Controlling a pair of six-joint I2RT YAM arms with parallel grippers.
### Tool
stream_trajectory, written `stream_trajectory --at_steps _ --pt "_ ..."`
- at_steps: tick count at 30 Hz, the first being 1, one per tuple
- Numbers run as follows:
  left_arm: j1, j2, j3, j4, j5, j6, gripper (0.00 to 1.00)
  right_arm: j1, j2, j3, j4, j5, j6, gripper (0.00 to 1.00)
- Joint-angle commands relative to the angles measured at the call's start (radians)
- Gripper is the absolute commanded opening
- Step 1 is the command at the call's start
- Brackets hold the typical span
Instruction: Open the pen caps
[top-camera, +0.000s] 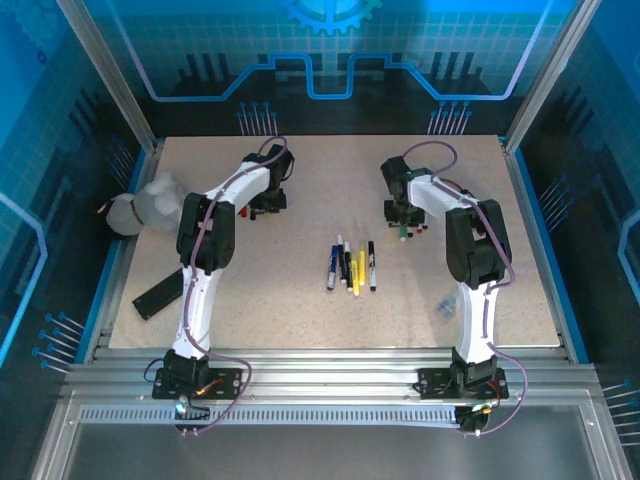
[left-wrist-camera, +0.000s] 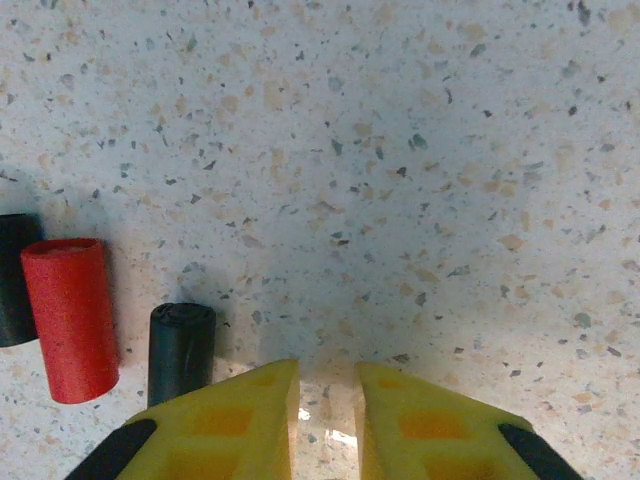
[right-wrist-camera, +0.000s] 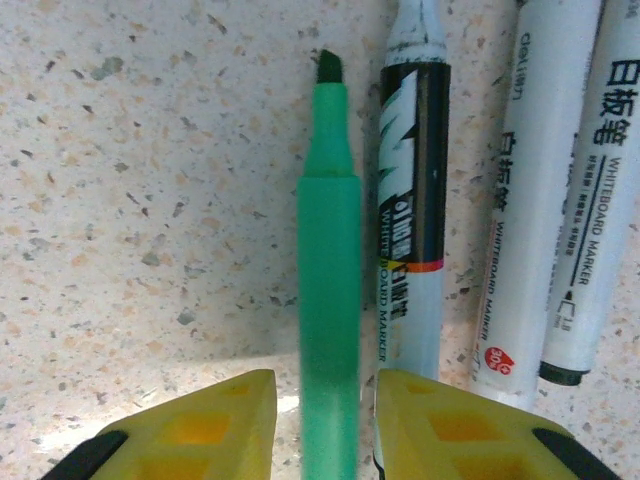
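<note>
Left arm is stretched out across the table (top-camera: 300, 310), elbow high, wrist bent down. The left gripper (top-camera: 264, 208) hangs low over the tabletop, beyond the row of pens (top-camera: 350, 267) and to its left. From the wrist, the left gripper (left-wrist-camera: 327, 375) has its jaws a narrow slit apart, with bare table between them and nothing held.

Just left of those fingers lie the caps. The red cap (left-wrist-camera: 70, 320) is on its side, its long axis running nearly in line with the fingers and leaning a touch left at the far end. The black cap (left-wrist-camera: 180, 350) lies beside it, parallel, with its rounded end pointing away from the gripper. A second black cap (left-wrist-camera: 12, 280) is touching the red one's other side.

Right arm is folded the same way, and the right gripper (top-camera: 405, 230) sits beyond the row of pens, to its right. In the wrist view the right gripper (right-wrist-camera: 325, 385) straddles a green highlighter (right-wrist-camera: 328, 250), with a sliver of gap on each side, so the jaws are apart and not squeezing. The highlighter is uncapped, its tip pointing straight away from the gripper. Three whiteboard markers (right-wrist-camera: 530, 180) lie parallel on its right.
</note>
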Motion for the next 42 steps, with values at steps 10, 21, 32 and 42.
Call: stream_trajectory --at_steps 10,21,32,42 --pt "0.005 0.012 0.040 -0.061 -0.046 0.001 0.23 -0.016 -0.002 0.032 -0.044 0.027 0.019 0.33" --pt "0.005 -0.014 0.067 -0.087 -0.070 0.004 0.27 -0.011 -0.029 0.001 -0.023 0.000 0.027 0.34" --pt "0.000 -0.067 0.071 -0.090 -0.076 -0.003 0.27 -0.012 -0.067 -0.032 -0.002 -0.008 0.021 0.34" --pt "-0.054 -0.390 -0.211 0.113 0.095 -0.060 0.30 -0.013 -0.135 -0.055 -0.012 -0.002 0.007 0.34"
